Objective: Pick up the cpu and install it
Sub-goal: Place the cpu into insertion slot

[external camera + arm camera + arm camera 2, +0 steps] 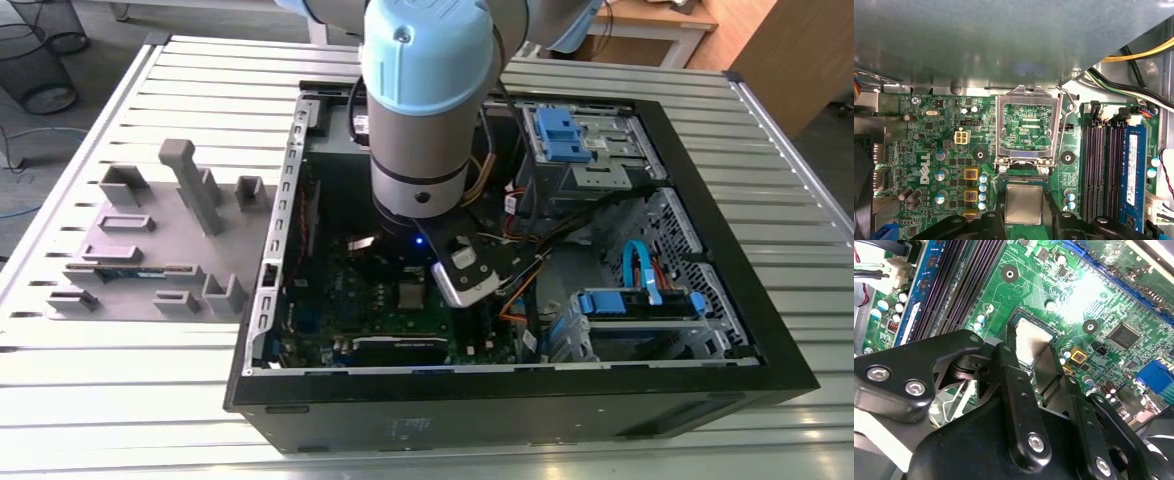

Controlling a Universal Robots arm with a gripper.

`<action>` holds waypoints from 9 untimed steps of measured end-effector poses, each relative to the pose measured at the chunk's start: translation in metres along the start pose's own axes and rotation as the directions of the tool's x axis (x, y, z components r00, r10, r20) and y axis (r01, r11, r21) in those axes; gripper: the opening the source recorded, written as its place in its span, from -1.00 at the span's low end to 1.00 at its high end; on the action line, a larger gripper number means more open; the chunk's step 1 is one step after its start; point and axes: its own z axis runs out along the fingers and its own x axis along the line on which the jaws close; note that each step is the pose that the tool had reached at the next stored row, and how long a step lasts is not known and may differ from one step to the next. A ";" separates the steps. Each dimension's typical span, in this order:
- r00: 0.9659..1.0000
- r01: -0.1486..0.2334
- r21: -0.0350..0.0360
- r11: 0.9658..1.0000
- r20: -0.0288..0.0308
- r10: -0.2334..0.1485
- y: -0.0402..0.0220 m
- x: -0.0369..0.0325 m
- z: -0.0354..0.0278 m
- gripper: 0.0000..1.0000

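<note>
I see the ribbed metal table [160, 420] carrying the open computer case [534, 410], and the arm [427, 100] reaches down into it. Inside lies the green motherboard [929, 150], its socket cover [1028, 125] raised. The hand [1026, 217] is low, astride the cpu [1024, 202], which is at the socket. I cannot tell whether the hand grips it or has released it.

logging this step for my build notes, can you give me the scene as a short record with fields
arm: down inside the open case
tool: straddling the cpu; grip unclear
cpu: silver square at the socket
socket frame: swung open
memory stick: seated in a slot beside the socket
</note>
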 end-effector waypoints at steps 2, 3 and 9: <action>1.000 0.000 0.000 1.000 0.000 0.000 0.0000 0.0001 0.0012 -0.15; 1.000 0.000 0.000 1.000 0.000 0.000 0.0000 0.0001 0.0023 -0.15; 1.000 0.000 0.000 1.000 0.000 0.000 0.0000 0.0002 0.0046 -0.15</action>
